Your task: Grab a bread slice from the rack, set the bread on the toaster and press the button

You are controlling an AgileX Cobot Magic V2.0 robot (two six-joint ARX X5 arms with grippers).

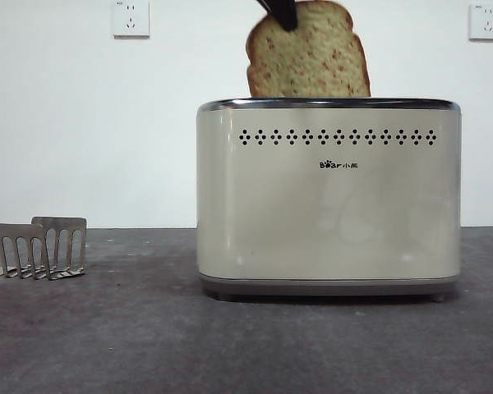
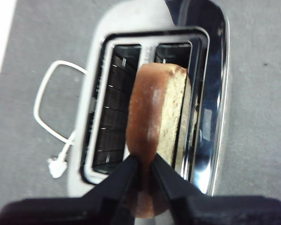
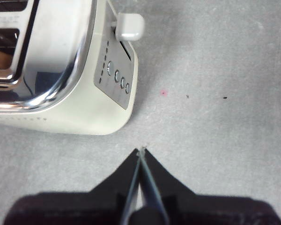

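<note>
The slice of bread (image 1: 309,56) hangs upright over the cream toaster (image 1: 329,205), its lower edge behind the chrome rim. My left gripper (image 2: 146,164) is shut on the slice of bread (image 2: 159,115) by its crust and holds it above the toaster (image 2: 215,93), over the slot nearer the chrome side. In the front view only the tip of that gripper (image 1: 283,13) shows at the bread's top. My right gripper (image 3: 141,154) is shut and empty, above the table beside the toaster's end (image 3: 114,77) with the lever (image 3: 130,26) and round buttons. The grey rack (image 1: 34,246) stands at the far left, with no bread in it.
A white power cord with its plug (image 2: 56,166) lies on the table behind the toaster. Two wall sockets (image 1: 131,18) sit on the white back wall. The table top is dark grey.
</note>
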